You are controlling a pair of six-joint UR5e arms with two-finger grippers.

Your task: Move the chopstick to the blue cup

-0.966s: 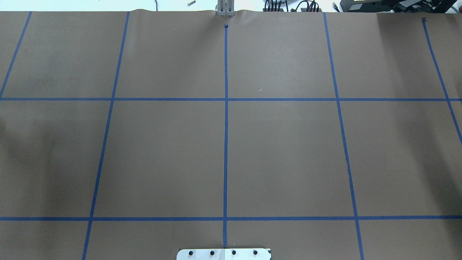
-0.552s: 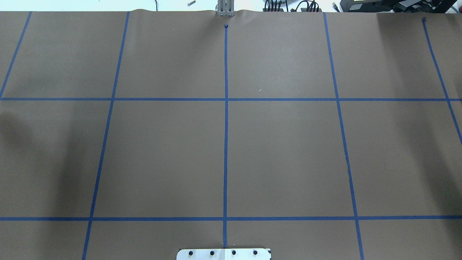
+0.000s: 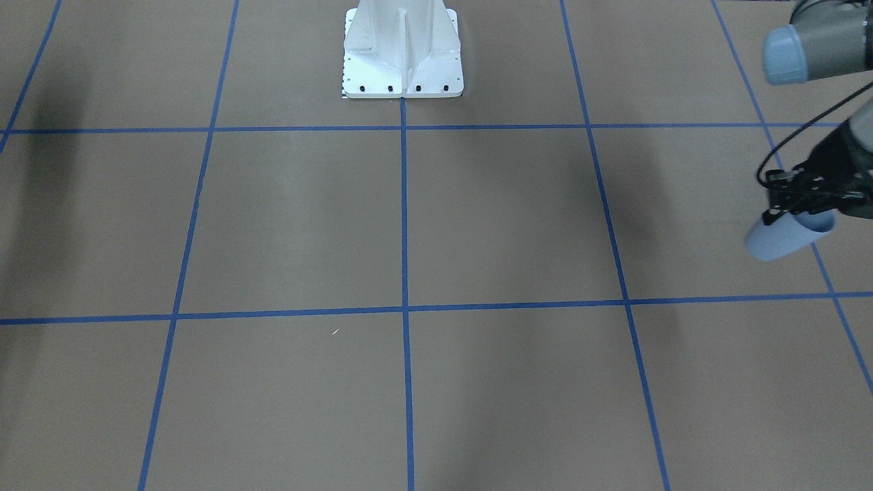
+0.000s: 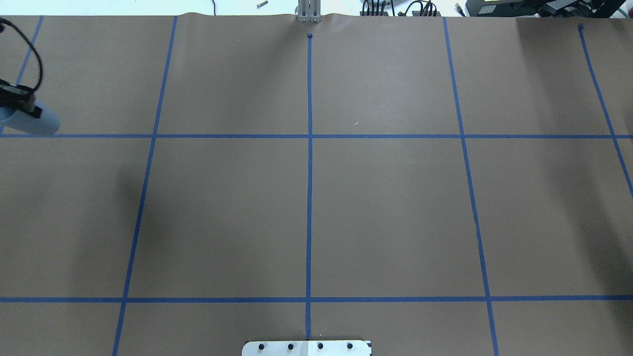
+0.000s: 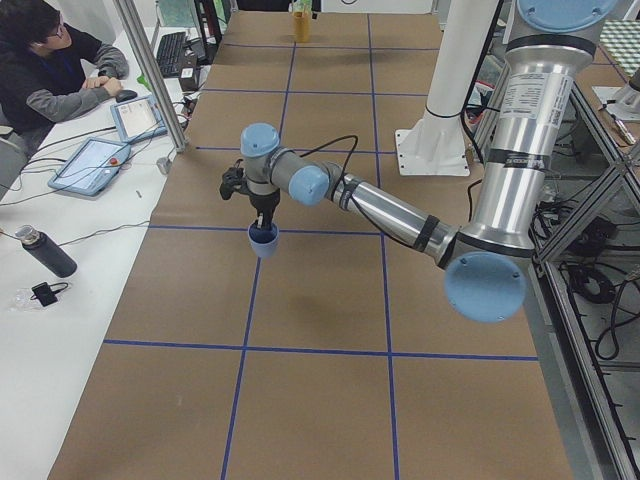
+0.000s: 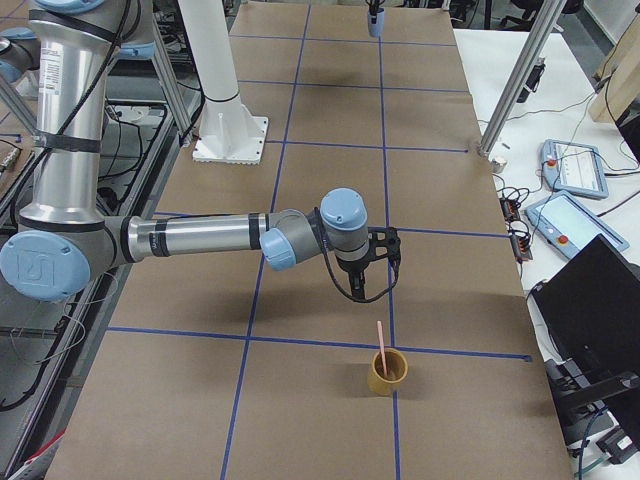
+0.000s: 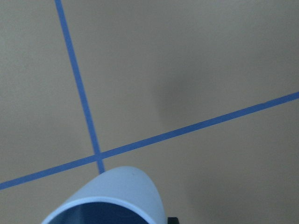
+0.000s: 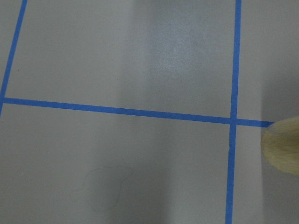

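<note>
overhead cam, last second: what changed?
The left gripper, holding the blue cup, has come into the overhead view at its left edge. Before, only a shadow showed on that side. The tape grid, white speck and base plate stayed as they were.

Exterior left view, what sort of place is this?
Probably a robotics lab: a robot arm over a paper-covered table gridded with blue tape, and an operator seated beside a teach pendant.
</note>
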